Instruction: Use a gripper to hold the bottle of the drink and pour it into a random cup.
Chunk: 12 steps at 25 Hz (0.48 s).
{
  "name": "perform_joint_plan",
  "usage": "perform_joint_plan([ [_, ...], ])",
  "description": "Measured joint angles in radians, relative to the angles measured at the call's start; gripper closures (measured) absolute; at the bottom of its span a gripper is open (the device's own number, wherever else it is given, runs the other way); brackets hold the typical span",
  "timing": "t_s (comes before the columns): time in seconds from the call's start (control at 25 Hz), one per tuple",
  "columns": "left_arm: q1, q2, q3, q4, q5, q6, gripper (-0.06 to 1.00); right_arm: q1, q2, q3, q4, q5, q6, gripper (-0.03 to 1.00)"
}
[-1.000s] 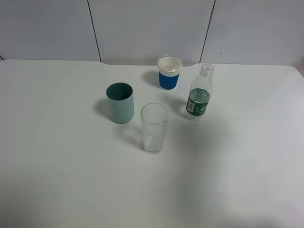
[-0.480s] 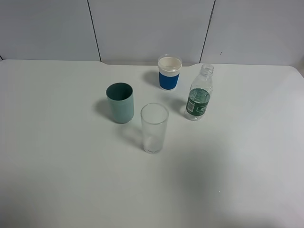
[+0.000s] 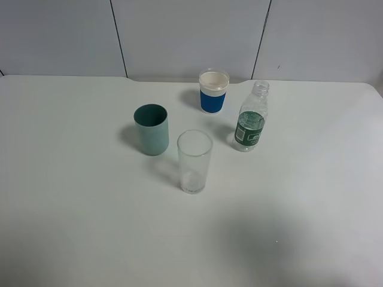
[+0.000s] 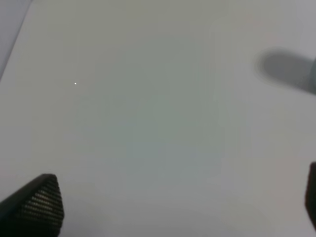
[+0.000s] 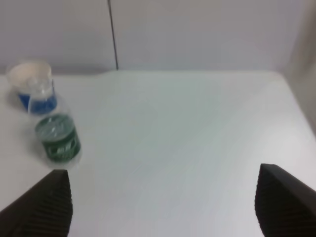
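The bottle of the drink (image 3: pixel 250 119) stands upright and uncapped at the back right of the table, clear with a green label. Just behind it to the left is the cup (image 3: pixel 213 91), blue with a white rim band. No arm appears in the exterior high view. In the right wrist view the bottle (image 5: pixel 57 133) and the cup (image 5: pixel 32 86) lie ahead and off to one side of my right gripper (image 5: pixel 165 197), which is open and empty. My left gripper (image 4: pixel 177 202) is open over bare table, holding nothing.
A teal cup (image 3: pixel 151 129) stands left of centre and a tall clear glass (image 3: pixel 194 161) stands in front of the bottle and cup. The white table (image 3: pixel 78 209) ends at a grey panelled wall (image 3: pixel 179 36) behind.
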State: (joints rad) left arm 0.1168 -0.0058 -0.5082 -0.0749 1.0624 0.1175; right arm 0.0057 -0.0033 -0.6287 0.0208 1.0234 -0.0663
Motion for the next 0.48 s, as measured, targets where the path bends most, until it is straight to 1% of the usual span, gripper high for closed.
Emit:
perform_joint_plan([
  [0.16, 0.0, 0.0, 0.0, 0.0, 0.0, 0.0, -0.05, 0.0, 0.0, 0.033, 0.003, 0.009, 0.0, 0.23],
  [0.48, 0.0, 0.0, 0.0, 0.0, 0.0, 0.0, -0.05, 0.0, 0.0, 0.144, 0.0, 0.029, -0.008, 0.23],
])
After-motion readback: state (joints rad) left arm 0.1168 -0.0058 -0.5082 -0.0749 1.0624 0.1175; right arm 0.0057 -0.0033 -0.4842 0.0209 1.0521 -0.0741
